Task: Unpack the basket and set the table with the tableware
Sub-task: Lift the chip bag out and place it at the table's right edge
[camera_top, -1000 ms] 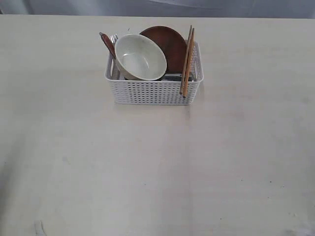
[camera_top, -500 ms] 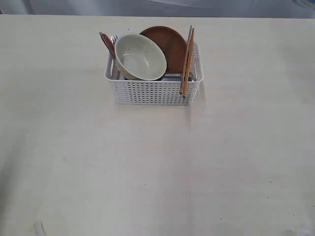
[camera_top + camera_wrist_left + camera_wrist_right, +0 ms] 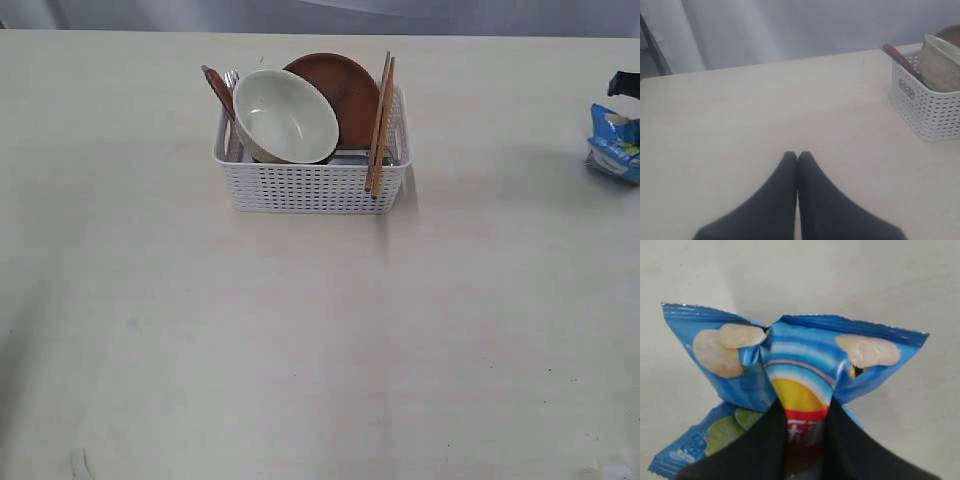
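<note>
One wide, pale cream table point(image 3: 300, 350) fills almost the whole exterior view. Its top is flat, with a few faint marks.

Next in size is the white plastic basket point(image 3: 310, 188). It has little holes all over its sides. It stands on the table, toward the far side and a bit left of the middle. All the tableware is in it.

A round brown plate point(image 3: 350, 95) stands on its edge at the back of the basket. A pale cream bowl point(image 3: 285, 115) leans in front of the plate, tipped so that its open side faces the camera.

Far off at the right edge of the exterior view is a blue chip bag point(image 3: 613, 145), well apart from the basket. The right pincer point(image 3: 804, 406) holds it. The two black fingers point(image 3: 771, 440) pinch the middle of the bag, so they are only a little way apart. The bag looks lifted off the table.

The left pincer point(image 3: 797, 156) holds nothing. Its two black tips press together, shut tight. It is over bare table, with the basket off to one side of it.

Two wooden chopsticks point(image 3: 380, 120) lean side by side over the right end of the basket, crossing its front rim.

A reddish-brown wooden spoon point(image 3: 218, 90) sticks up at the left end, beside the bowl.

A small steel fork point(image 3: 231, 78) pokes up just beside the spoon.
</note>
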Action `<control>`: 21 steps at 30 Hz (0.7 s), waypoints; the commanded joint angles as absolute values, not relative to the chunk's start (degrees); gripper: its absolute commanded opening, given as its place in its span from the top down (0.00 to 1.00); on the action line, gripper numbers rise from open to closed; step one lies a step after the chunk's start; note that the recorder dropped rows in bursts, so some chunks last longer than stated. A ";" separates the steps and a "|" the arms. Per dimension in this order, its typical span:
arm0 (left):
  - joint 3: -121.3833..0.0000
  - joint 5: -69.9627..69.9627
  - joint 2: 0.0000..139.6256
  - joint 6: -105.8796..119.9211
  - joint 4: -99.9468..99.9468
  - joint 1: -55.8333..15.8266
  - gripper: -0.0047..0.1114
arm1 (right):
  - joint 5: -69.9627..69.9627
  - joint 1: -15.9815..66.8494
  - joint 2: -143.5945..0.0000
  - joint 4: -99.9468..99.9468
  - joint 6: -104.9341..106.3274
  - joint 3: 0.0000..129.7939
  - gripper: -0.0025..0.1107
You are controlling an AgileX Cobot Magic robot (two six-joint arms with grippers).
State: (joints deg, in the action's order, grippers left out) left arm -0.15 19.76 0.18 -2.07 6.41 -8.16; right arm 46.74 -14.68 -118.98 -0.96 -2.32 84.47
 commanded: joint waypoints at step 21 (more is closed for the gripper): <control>0.00 19.72 0.00 -2.37 5.75 -8.03 0.96 | 62.47 -0.94 -108.91 -12.04 5.57 104.32 0.06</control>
